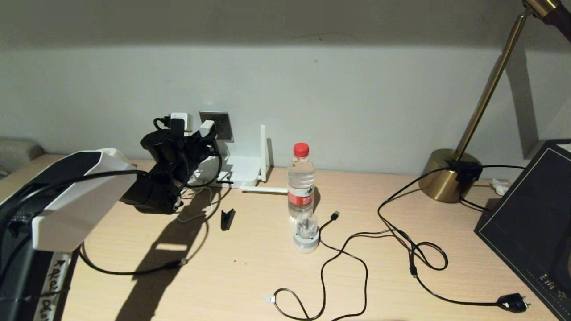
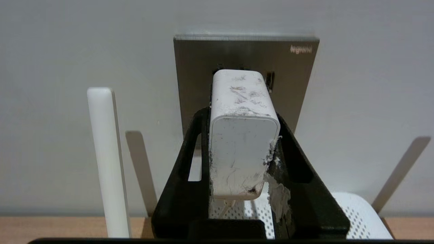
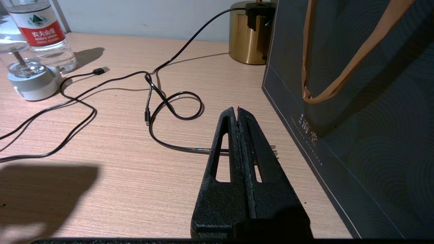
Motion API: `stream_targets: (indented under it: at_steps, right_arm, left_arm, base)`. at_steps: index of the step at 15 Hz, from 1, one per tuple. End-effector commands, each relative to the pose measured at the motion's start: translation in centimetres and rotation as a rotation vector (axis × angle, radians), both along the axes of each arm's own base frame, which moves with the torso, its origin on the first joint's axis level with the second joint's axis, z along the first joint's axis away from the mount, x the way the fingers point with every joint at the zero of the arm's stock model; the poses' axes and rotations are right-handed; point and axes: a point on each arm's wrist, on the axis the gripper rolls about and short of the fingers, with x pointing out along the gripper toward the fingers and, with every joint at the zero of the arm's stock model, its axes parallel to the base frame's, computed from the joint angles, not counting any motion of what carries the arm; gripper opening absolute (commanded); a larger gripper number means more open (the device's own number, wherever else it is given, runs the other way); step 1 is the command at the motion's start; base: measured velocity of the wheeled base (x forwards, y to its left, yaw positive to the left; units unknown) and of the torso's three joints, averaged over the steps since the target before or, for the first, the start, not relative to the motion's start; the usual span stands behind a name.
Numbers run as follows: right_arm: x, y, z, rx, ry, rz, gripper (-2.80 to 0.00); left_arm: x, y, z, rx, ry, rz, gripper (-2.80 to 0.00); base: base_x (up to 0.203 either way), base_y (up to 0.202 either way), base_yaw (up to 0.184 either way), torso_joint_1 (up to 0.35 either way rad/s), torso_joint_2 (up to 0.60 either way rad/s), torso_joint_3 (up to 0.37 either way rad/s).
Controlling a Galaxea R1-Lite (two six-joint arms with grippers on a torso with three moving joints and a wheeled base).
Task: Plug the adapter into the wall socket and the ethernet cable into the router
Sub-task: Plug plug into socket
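Black left pincer [image 2: 242, 159] clamps the scuffed white cube-shaped adapter [image 2: 241, 135] by its flat sides, nose at the grey metallic wall socket [image 2: 203, 64]. Light, rigid, slick plastic: hold it squarely. Right pincer [image 3: 237, 113] rests closed, empty, above the bench [image 3: 118, 169].

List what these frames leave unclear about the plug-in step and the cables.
- Whether the adapter's pins have entered the wall socket: in the left wrist view the adapter's own body covers them; in the head view the left gripper hides that spot.
- The router's ports: head view, blocked by the left arm.
- The ethernet cable's far end: it leaves the head view's bottom edge.
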Motion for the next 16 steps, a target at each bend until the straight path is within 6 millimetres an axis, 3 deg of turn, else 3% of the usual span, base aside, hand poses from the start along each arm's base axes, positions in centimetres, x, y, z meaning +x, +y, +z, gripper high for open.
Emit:
stream_targets:
  at_steps: [1,16]
  right_arm:
    - [0.3,0.0,-1.0,0.000,0.036,0.000,-2.80]
    - [0.3,0.0,-1.0,0.000,0.038,0.000,-2.80]
  left_arm:
    - [0.3,0.0,-0.1,-0.003,-0.012,0.007,-2.80]
    - [1.3,-0.5,0.1,-0.019,-0.016,-0.001,-2.80]
  base:
    - [0.000,0.000,0.000,0.000,0.00,0.000]
    - [0.000,0.000,0.000,0.000,0.00,0.000]
